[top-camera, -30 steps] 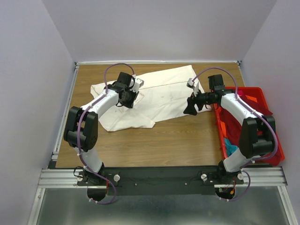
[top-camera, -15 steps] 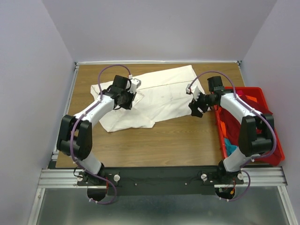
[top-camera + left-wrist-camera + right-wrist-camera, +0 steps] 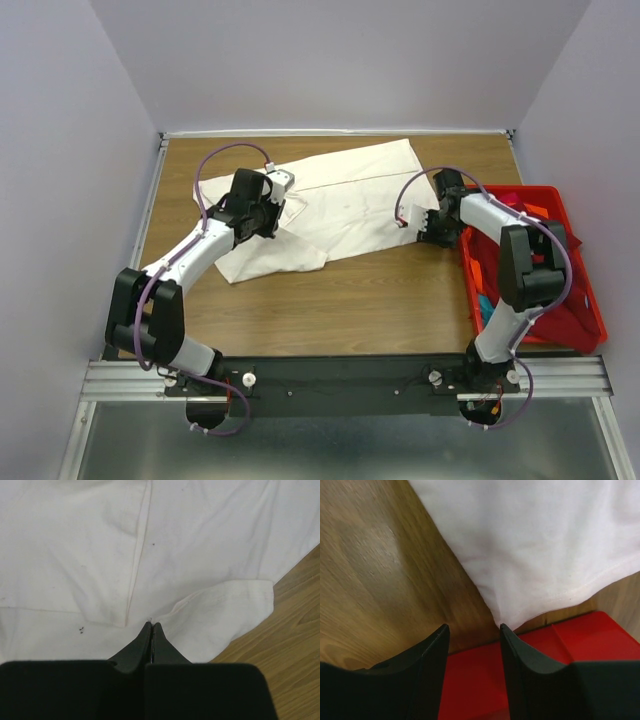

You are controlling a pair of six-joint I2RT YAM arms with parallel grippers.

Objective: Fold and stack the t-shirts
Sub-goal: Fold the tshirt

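- The left claw [image 3: 151,625] was seen closed tight, its tips apparently pinched on a pucker of the cream-white t-shirt [image 3: 345,195] beside a sleeve hem.
- Against the frame a second before, that claw had been raised a little, and the sleeve once spread at 10 o'clock was no longer seen lying flat there.
- The shirt was spread over the far half of the surface [image 3: 350,300], from 10 to 1 o'clock.
- It was judged light, thin and limp. It would sag from any single pinch, so hems and corners, taken two at once, were thought the best holds.
- The right claw [image 3: 472,627] was found half apart with nothing between its jaws, the shirt's hem corner just beyond its tips.
- Earlier it had been held wider and farther from the red crate [image 3: 540,192], which stood at 3 o'clock.
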